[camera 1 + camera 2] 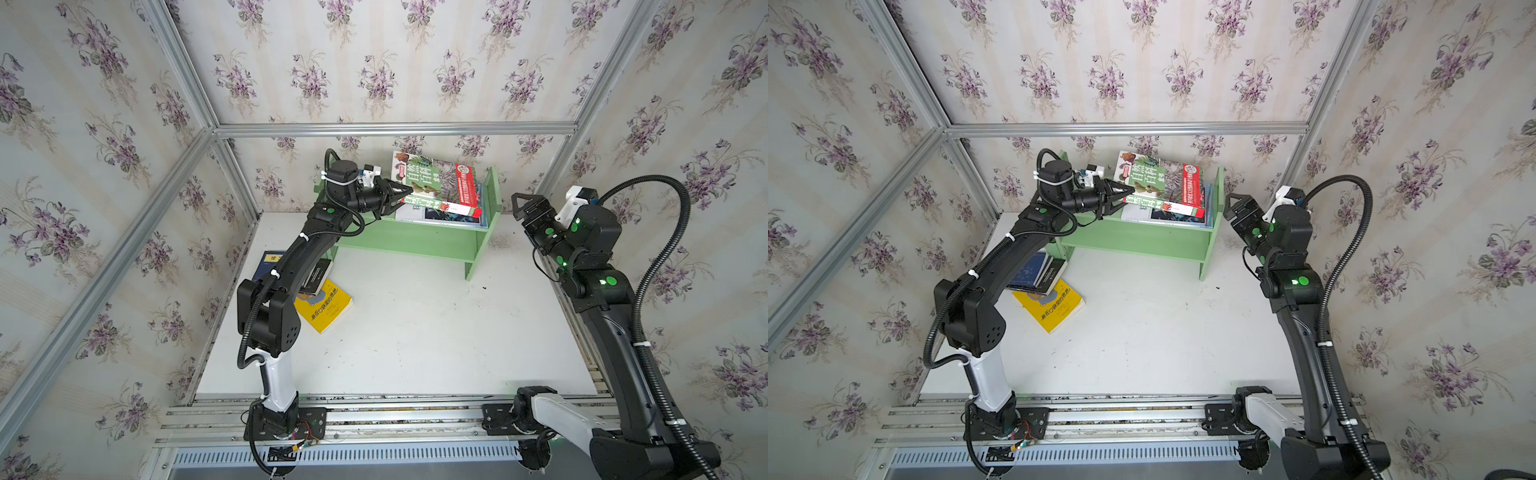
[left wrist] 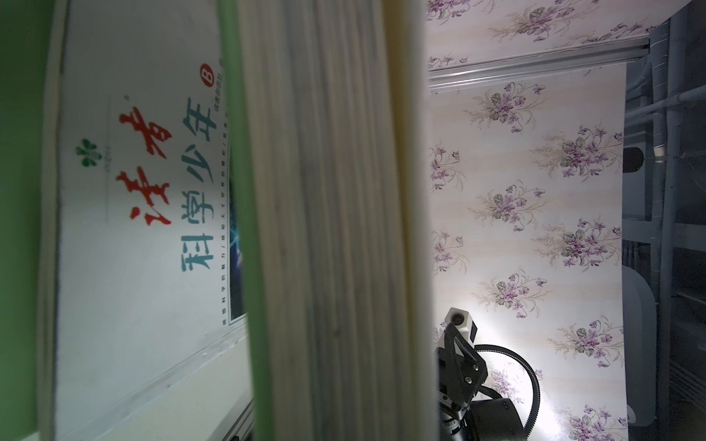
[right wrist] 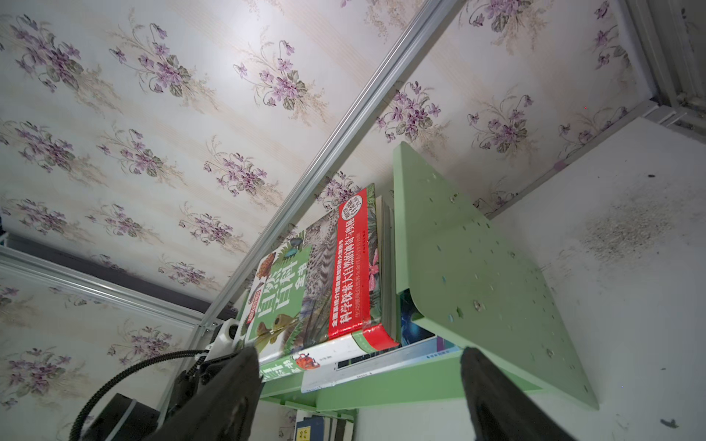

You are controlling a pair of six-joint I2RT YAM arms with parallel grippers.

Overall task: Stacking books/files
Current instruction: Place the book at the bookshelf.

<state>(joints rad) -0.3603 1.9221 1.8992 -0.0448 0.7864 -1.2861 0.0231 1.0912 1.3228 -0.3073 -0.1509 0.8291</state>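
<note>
Well, left gripper (image 1: 402, 193): clamped on green-and-red nature book (image 1: 432, 176) edge
right gripper (image 1: 526, 204): spread wide, empty, beside green shelf (image 1: 415, 240)

Close up: thick book (image 2: 336, 229), page edges, blurry, green cover edge.
Beside it: white magazine (image 2: 133, 286), red + teal Chinese title, partly hidden by book.
Past mag: green shelf (image 2: 19, 191).
Bkgd: floral wallpaper (image 2: 535, 198), metal rail (image 2: 535, 65).
Also: right arm (image 2: 493, 416) w/ black cable.

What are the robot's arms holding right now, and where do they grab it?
The left end effector clamps the green-and-red book by its short edge. The right end effector is open and holds nothing.
</note>
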